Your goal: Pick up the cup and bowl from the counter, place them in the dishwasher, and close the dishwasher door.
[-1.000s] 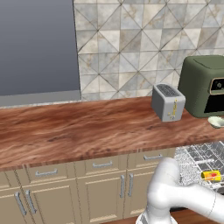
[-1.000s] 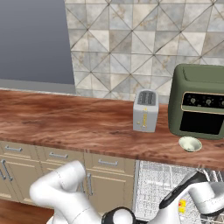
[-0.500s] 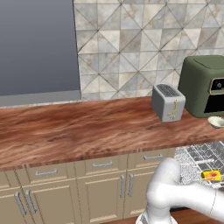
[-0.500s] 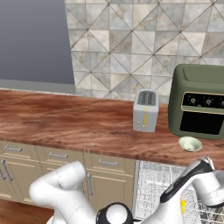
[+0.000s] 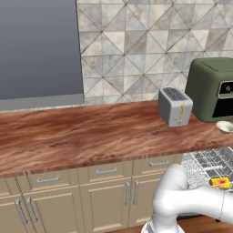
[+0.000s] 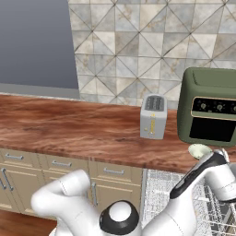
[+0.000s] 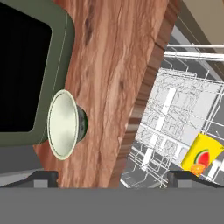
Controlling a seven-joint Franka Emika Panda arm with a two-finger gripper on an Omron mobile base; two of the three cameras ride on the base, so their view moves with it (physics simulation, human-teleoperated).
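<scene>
The cup (image 7: 201, 157) lies in the dishwasher (image 7: 175, 118) rack; the bowl (image 7: 63, 124) sits on the counter (image 7: 109, 65) against the oven (image 7: 30, 65). The gripper (image 7: 113, 177) is spread wide and empty, and a careless approach could bump the oven or push the bowl aside.

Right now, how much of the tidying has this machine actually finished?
Roughly a third. The cup already lies in the dishwasher rack. The gripper is open and empty, facing the bowl, which sits on the counter beside the oven. Left: grasp the bowl, rack it, then shut the door.
</scene>
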